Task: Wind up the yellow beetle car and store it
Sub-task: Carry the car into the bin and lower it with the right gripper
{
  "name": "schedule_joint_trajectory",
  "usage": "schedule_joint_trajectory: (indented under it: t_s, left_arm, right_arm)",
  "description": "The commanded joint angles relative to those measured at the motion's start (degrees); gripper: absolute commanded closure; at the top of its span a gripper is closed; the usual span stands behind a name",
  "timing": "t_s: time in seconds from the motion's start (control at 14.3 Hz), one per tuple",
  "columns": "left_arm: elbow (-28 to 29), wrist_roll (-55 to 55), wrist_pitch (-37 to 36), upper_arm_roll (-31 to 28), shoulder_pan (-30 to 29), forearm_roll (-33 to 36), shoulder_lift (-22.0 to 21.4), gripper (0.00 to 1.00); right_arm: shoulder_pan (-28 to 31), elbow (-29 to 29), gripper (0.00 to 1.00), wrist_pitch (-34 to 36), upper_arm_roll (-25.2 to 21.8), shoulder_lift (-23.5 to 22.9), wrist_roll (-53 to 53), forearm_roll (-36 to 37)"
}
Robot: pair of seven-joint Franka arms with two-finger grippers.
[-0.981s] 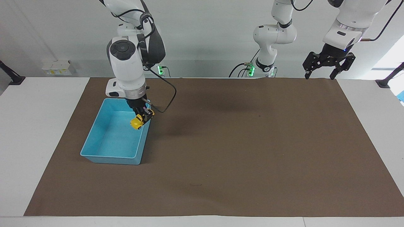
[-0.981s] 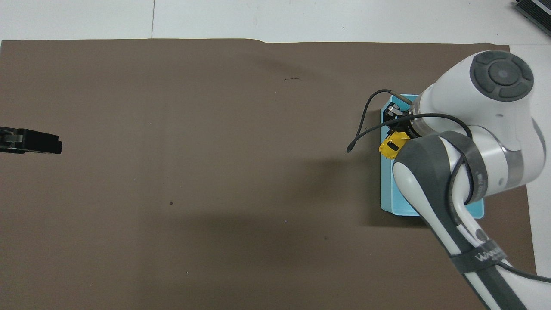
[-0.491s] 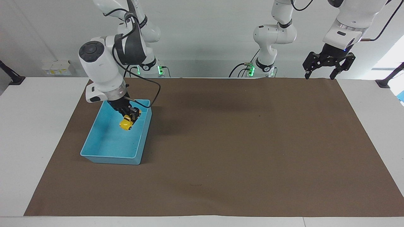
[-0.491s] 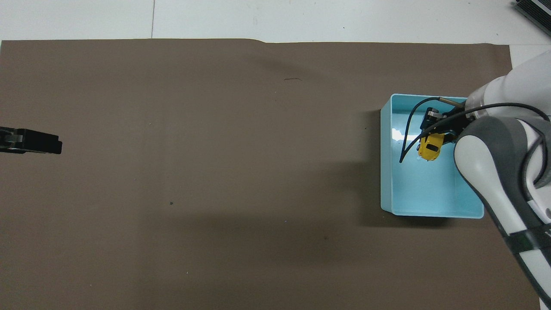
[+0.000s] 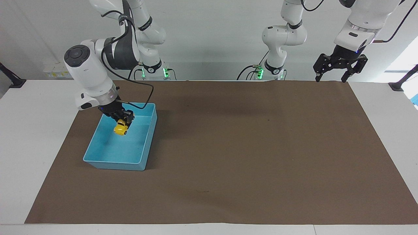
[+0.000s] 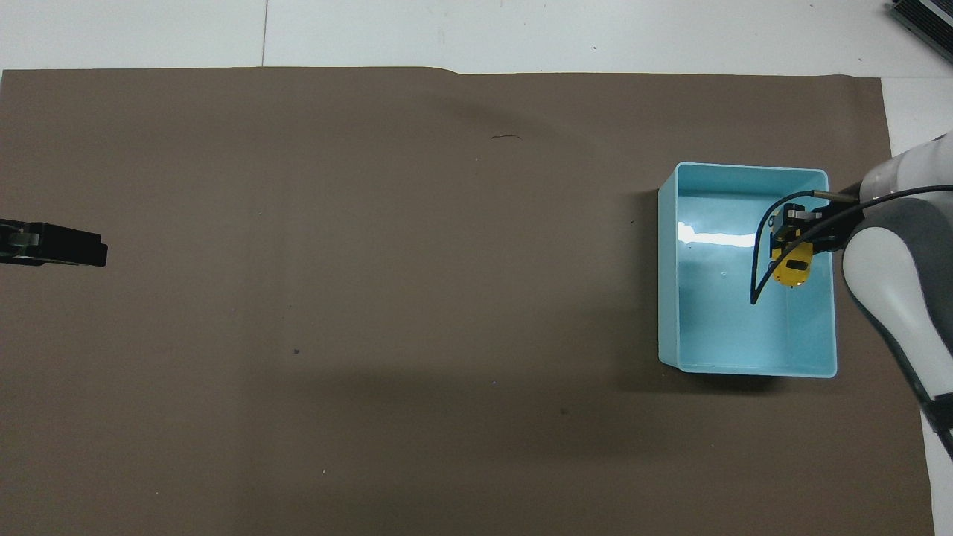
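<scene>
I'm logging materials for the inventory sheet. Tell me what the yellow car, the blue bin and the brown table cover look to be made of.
Yellow beetle car, held in the right gripper: probably glossy moulded plastic or painted metal; bright, smooth, rounded shell. Blue bin: likely shiny plastic; thin walls, white glare on its floor. Brown cover: looks like matte paper or thin sheet; flat, no shine.

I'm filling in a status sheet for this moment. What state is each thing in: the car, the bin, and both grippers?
yellow beetle car: held in the air over the bin, not set down.
blue bin: open-topped, upright on the brown mat, nothing lying in it.
right gripper: shut on the car, over the bin.
left gripper: open, empty, waiting above the mat's edge at its own arm's end.
</scene>
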State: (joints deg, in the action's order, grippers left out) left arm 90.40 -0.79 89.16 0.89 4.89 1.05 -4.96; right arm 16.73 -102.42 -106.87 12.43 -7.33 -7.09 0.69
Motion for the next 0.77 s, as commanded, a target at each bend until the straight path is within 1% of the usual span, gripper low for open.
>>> schedule_joint_trajectory:
  t_s: [0.0, 0.14, 0.42, 0.7]
  left_arm:
    - [1.19, -0.7, 0.4, 0.17, -0.49, -0.43, -1.2, 0.0]
    - [1.19, -0.7, 0.4, 0.17, -0.58, -0.43, -1.2, 0.0]
    - [1.19, -0.7, 0.4, 0.17, -0.49, -0.43, -1.2, 0.0]
    - [1.19, -0.7, 0.4, 0.17, -0.49, -0.43, -1.2, 0.0]
  right_arm:
    - [3.3, -3.92, 1.0, -1.15, 0.75, 2.93, 6.02, -1.57]
    - [3.57, -6.19, 1.0, -3.15, 0.67, 4.16, 7.96, -1.57]
    - [3.4, -15.24, 1.0, -12.29, 0.67, 8.46, 8.15, -1.49]
    - [3.13, -19.03, 1.0, -17.66, 0.67, 8.47, 9.2, -0.78]
